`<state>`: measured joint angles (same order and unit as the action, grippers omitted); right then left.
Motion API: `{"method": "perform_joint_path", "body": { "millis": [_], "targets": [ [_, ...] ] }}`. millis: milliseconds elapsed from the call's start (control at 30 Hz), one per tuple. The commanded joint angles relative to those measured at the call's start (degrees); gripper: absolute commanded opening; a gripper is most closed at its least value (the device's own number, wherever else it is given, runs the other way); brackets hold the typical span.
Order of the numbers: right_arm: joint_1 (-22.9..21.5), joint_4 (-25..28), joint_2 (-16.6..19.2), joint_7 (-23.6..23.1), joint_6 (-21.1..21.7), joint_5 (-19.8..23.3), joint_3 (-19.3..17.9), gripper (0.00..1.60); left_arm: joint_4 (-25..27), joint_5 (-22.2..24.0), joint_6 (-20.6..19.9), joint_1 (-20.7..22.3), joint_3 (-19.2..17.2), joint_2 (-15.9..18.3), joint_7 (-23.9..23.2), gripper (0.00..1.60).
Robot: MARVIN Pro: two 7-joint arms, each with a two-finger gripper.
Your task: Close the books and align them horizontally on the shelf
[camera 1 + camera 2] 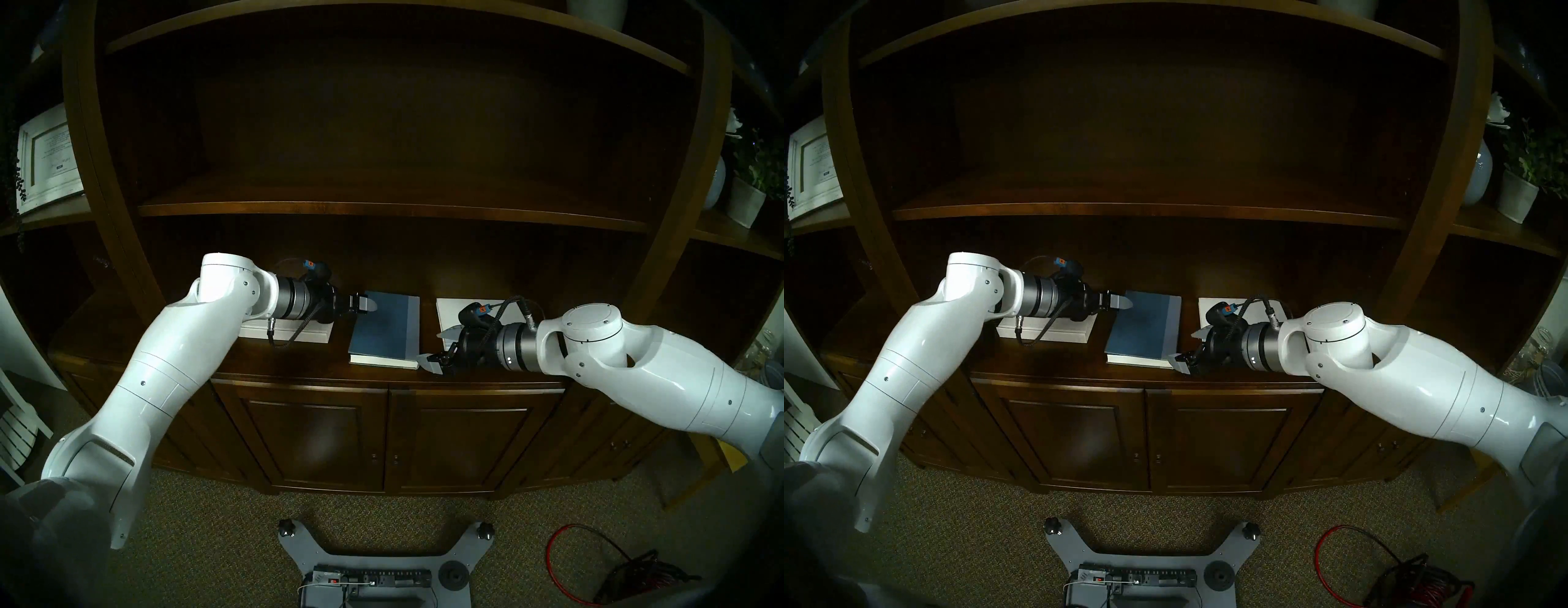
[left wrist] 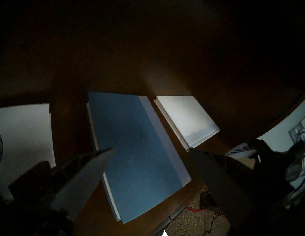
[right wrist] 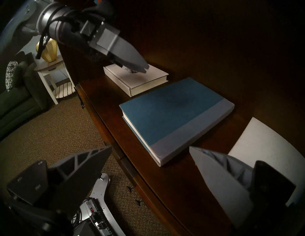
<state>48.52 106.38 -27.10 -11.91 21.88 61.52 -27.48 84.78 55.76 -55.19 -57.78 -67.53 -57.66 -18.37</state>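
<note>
Three closed books lie flat on the dark wooden shelf [image 1: 297, 361], the deep ledge above the cabinet doors [image 1: 386, 437]; they are in a row, apart from each other. The blue book [image 1: 384, 329] is in the middle, with its pale grey spine strip on the right side and its cream pages toward the front edge; it is turned a little against the other two. The white book with the speckled drawing [image 3: 135, 79] lies to its left, mostly hidden under the left arm in the head views; the plain white book [image 2: 186, 117] lies to its right, partly behind the right wrist.

The left hand [image 1: 367, 305] hangs above the left far corner of the blue book and holds nothing; in its wrist view the two fingers [image 2: 79, 183] stand wide apart with the blue cover between them, so it is open. The right hand [image 1: 437, 348] is also open and empty; one fingertip is near the front right corner of the blue book, the other over the plain white book; I cannot tell if it touches them.

On the carpet [image 1: 212, 530] below are the grey robot base [image 1: 373, 569] and a red cable [image 1: 594, 556].
</note>
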Motion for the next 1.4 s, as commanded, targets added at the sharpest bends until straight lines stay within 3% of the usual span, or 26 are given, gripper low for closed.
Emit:
{"method": "perform_joint_path", "body": {
  "millis": [0,367,700,1067,1200,1267,1367],
  "targets": [
    [-1.5,0.5,-0.1,0.0,-0.6,0.0,-1.4,1.60,6.3,-1.8,0.2,1.3,3.3,3.4,-4.9,1.60],
    [-1.5,0.4,-0.1,0.0,-0.6,-0.1,-1.4,1.60,15.7,-10.8,4.2,-1.6,14.2,6.3,-6.8,1.60],
    [-1.6,0.5,-0.1,-0.1,-0.7,-0.1,-1.5,1.60,23.5,-21.9,11.7,-2.1,21.0,10.7,-5.8,1.60],
    [-1.7,0.5,-0.1,-0.2,-0.9,0.0,-1.6,1.60,32.5,-33.4,21.3,-6.4,22.4,19.2,-1.7,1.60],
    [-1.7,0.5,-0.1,-0.3,-1.0,0.0,-1.7,1.60,36.1,-35.4,25.4,-9.9,21.6,22.3,1.0,1.60],
    [-1.8,0.6,0.0,-0.3,-0.7,0.0,-1.7,1.60,35.9,-36.0,25.1,-10.5,21.3,22.2,1.3,1.60],
    [-2.0,2.1,2.2,-1.1,-0.2,0.5,-2.2,1.60,37.3,-36.3,28.7,-12.7,20.7,24.1,3.1,1.60]
  ]
}}
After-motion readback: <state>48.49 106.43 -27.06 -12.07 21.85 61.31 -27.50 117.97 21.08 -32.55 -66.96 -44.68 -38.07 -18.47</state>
